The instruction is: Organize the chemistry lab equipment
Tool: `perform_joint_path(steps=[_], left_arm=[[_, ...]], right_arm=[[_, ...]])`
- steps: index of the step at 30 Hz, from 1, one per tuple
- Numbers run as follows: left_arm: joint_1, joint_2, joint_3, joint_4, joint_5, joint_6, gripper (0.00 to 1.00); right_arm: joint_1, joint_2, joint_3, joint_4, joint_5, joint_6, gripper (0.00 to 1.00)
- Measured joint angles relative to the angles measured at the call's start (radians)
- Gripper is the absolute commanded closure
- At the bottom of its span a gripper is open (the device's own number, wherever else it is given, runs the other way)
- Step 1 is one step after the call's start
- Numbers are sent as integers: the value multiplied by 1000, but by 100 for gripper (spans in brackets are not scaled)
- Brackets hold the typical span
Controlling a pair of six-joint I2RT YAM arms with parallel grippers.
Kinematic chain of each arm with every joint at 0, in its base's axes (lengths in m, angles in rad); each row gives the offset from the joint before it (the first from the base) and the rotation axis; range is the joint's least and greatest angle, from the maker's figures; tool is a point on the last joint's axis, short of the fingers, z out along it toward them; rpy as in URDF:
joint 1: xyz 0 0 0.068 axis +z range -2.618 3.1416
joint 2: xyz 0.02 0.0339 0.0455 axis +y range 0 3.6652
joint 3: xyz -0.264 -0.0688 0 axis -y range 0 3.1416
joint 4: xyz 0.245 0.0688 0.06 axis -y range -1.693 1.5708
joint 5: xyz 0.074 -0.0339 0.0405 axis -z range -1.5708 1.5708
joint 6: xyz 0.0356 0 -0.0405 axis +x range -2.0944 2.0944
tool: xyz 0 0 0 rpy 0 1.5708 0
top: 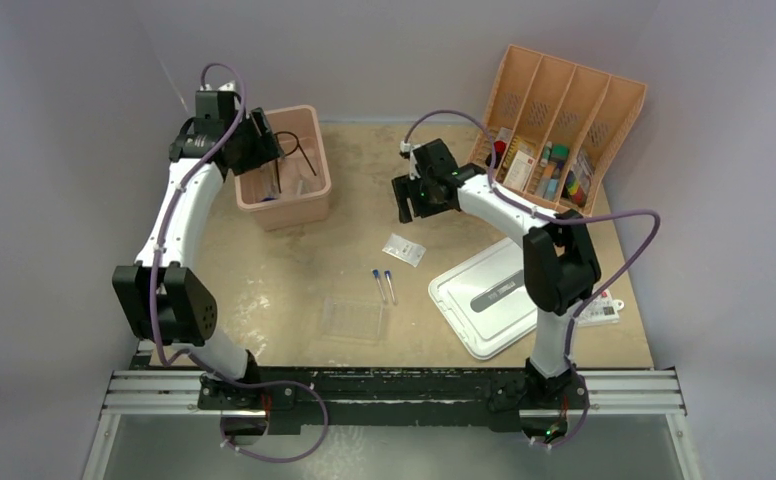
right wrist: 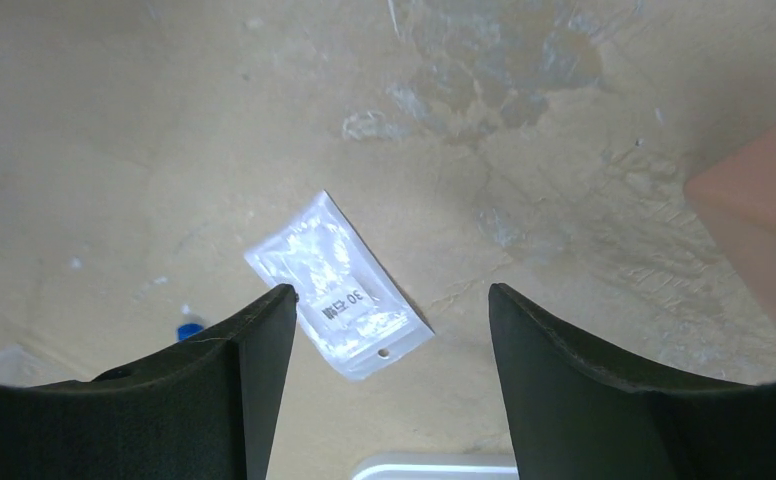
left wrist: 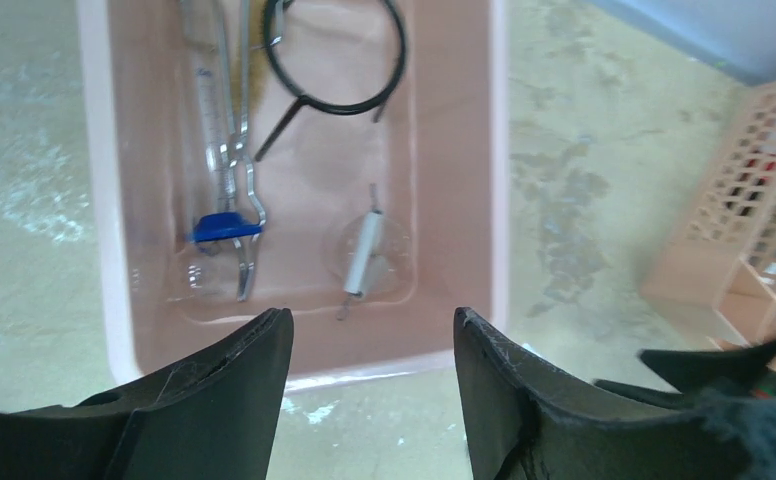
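A pink bin (top: 311, 193) stands at the back left. In the left wrist view the bin (left wrist: 454, 150) holds steel forceps (left wrist: 232, 130), a black wire ring on a stem (left wrist: 334, 60), a blue-based glass piece (left wrist: 226, 228) and a wire piece with a white sleeve (left wrist: 364, 255). My left gripper (left wrist: 372, 320) is open and empty above the bin's near wall (top: 264, 140). My right gripper (right wrist: 389, 290) is open and empty above a clear packet (right wrist: 339, 285) on the table (top: 404, 249). Two blue-capped thin tubes (top: 383, 283) and a clear plastic tray (top: 354, 318) lie mid-table.
An orange divided organizer (top: 604, 100) with several small items leans at the back right. A white flat box lid lies by the right arm, with a small card (top: 599, 310) beside it. The table's near edge has a black rail (top: 394, 385).
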Motion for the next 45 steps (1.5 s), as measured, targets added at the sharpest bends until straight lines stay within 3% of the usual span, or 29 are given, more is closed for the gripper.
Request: perform_joint_path(steps=[10,20,29,40,45], left_arm=[[-82,-58,-31,143,164,-31,41],[-143,-57,-35,181,209,-37,40],[-143,-57,-35,174,208,-36,40],[-155,-58,-97,199,218,-49,41],[-185,-58,-150,237,234,-83,41]], right_arm=[[21,140,28,-101,-2,-103,29],[98,194,73,-163,21,-166,34],[106,217,92,-175,18,-159,61],[93,200,60,-124,19,-72,75],[68,183,25,-72,7,-11,87]])
